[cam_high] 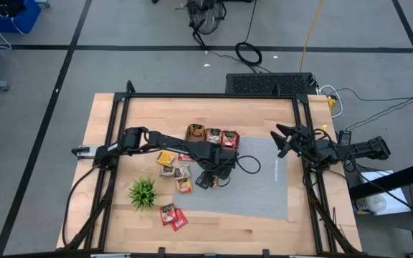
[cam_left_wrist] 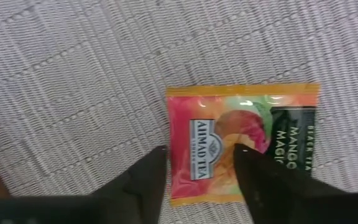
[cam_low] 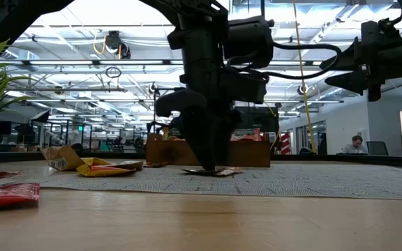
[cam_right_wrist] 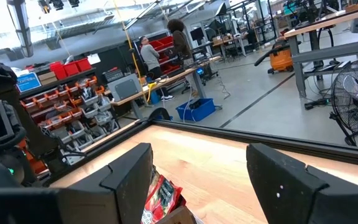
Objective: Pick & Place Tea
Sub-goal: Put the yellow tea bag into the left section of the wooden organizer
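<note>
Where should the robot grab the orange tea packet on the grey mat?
Probably by two opposite edges, coming straight down from above. The orange tea packet lies flat on the grey mat, and the left gripper already hangs over it, fingers apart.

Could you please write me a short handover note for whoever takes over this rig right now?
Left claw: down on the grey mat, fingers astride an orange-pink tea packet lying flat; not lifted, and a firm grip cannot be confirmed.
Right claw: open, empty, waiting raised at the table's right side.
Tea: three packets in a row at the mat's far left corner, a loose cluster across the mat's left edge, two red ones near the plant.
Done: apparently only a few packets placed.
Left: lift this packet, place it, then probably the scattered ones.
</note>
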Robot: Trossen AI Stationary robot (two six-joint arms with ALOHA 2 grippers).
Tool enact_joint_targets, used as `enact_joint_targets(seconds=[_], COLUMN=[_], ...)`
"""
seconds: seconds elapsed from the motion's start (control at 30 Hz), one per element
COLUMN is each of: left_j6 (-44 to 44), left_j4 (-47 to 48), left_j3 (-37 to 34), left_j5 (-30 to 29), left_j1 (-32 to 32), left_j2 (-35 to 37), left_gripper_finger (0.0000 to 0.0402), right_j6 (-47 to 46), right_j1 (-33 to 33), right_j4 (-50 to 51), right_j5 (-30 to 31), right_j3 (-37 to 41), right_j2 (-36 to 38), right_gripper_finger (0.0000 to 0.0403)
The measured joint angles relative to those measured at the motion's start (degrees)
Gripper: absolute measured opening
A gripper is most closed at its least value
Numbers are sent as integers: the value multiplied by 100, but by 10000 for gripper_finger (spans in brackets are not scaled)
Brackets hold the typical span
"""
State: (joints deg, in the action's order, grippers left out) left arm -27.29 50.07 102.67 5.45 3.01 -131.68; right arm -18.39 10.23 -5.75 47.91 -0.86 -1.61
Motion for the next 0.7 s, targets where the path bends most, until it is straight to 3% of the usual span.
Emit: enact_joint_targets(seconds=[0.27,0.5,0.7], left_j6=[0,0,110], left_j4=[-40,-32,-27], left_j3=[-68,-74,-90], left_j5=[259,263,129], left_j1=[20,15,24], left_j2=[0,-9,75], left_gripper_finger=[23,29,9], right_j6=[0,0,0], right_j1=[0,1,1], right_j4=[1,1,1], right_j5=[1,-1,-1], right_j3=[0,1,2], right_j2=[-1,-2,-2], right_gripper_finger=[242,242,242])
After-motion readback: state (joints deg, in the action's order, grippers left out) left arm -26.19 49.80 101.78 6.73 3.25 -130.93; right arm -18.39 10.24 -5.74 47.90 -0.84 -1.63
